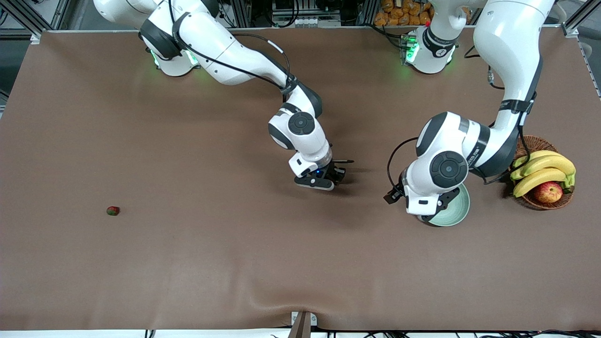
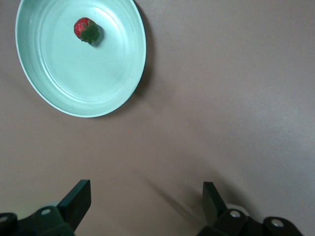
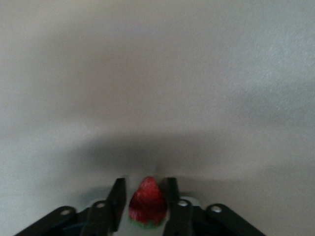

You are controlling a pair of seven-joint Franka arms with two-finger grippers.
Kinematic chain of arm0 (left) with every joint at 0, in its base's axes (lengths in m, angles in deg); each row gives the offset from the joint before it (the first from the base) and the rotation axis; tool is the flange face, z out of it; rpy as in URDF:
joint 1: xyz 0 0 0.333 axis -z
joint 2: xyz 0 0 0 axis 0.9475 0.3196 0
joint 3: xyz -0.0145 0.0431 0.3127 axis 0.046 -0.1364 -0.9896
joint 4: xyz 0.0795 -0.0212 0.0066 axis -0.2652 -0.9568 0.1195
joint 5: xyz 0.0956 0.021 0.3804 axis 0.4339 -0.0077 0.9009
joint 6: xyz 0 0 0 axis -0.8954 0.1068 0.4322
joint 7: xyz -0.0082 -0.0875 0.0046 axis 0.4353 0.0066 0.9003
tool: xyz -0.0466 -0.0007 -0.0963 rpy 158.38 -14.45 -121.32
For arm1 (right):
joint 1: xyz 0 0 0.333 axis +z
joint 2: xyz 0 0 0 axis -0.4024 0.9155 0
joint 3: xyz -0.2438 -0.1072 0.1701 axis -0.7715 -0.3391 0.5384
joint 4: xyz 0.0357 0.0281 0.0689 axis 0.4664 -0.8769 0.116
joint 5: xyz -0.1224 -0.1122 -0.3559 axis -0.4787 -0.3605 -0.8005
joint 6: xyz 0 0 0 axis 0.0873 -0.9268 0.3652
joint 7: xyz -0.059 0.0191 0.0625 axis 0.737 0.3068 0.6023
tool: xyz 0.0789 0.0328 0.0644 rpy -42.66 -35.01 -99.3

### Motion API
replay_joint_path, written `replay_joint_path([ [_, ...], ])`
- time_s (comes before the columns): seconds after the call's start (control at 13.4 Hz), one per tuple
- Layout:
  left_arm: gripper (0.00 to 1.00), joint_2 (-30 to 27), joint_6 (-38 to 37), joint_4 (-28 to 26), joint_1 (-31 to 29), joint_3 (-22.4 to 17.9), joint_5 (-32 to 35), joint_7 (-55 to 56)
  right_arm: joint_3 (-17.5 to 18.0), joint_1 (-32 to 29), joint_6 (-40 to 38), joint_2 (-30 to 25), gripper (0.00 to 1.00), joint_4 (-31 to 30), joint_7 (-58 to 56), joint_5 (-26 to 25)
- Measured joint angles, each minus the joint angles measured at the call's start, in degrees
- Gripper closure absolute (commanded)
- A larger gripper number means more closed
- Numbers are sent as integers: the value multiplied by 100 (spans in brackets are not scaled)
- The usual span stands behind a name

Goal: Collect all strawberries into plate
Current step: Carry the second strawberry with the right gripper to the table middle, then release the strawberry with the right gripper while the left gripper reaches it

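We count one strawberry (image 1: 112,211) loose near the right arm's end. One strawberry (image 2: 86,30) sits in the plate (image 1: 458,211) under the spread left gripper (image 2: 146,201). Mid-surface, the right gripper (image 3: 143,199) jaws flank a third strawberry (image 3: 146,200).

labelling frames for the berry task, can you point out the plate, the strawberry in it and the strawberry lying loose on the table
plate (image 2: 110,73), left wrist view, bare inner floor near the rim
strawberry in the plate (image 2: 83,27), left wrist view, red body
loose strawberry (image 1: 112,211), front view, middle of the berry
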Motion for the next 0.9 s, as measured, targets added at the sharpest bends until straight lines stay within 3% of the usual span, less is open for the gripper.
replay_joint_path([
  [0.22,0,177,265,1,43,10,0,0,-212,-63,-86,-108,0,105,-1,-16],
  [0.6,0,515,847,-3,570,36,-1,502,-282,-750,-389,-585,0,109,-299,-24],
  [0.9,0,890,1542,-8,1157,37,-1,1273,-301,-1406,-1407,-1066,0,119,-1500,-32],
])
